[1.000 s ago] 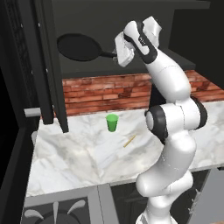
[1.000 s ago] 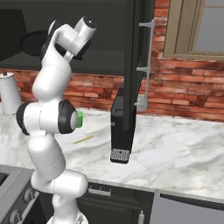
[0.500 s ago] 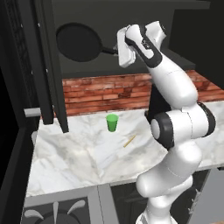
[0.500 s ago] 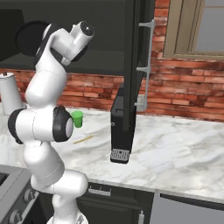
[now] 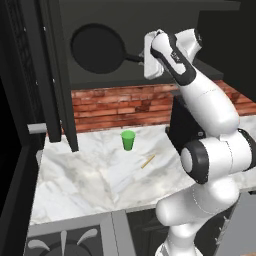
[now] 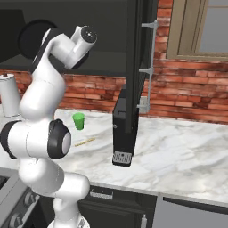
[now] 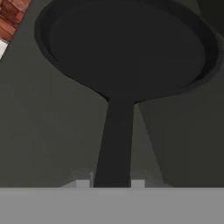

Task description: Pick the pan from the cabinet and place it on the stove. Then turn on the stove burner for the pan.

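Pan grabbed by its handle in front of the cabinet

The open cabinet [image 5: 55,90] door hangs on the left. The black pan [image 5: 97,48] is held up in front of the cabinet. To its right, the gripper [image 5: 146,61] is squeezed tight on the pan's long handle. A green cup [image 5: 128,140] stands on the counter [image 5: 90,180] below.

I see a matt black pan [image 5: 97,48] in front of a dull charcoal cabinet [image 5: 150,20], a polished veined marble tabletop [image 5: 90,175], rough red brick wall [image 5: 120,102] and a smooth green plastic cup [image 5: 128,140].
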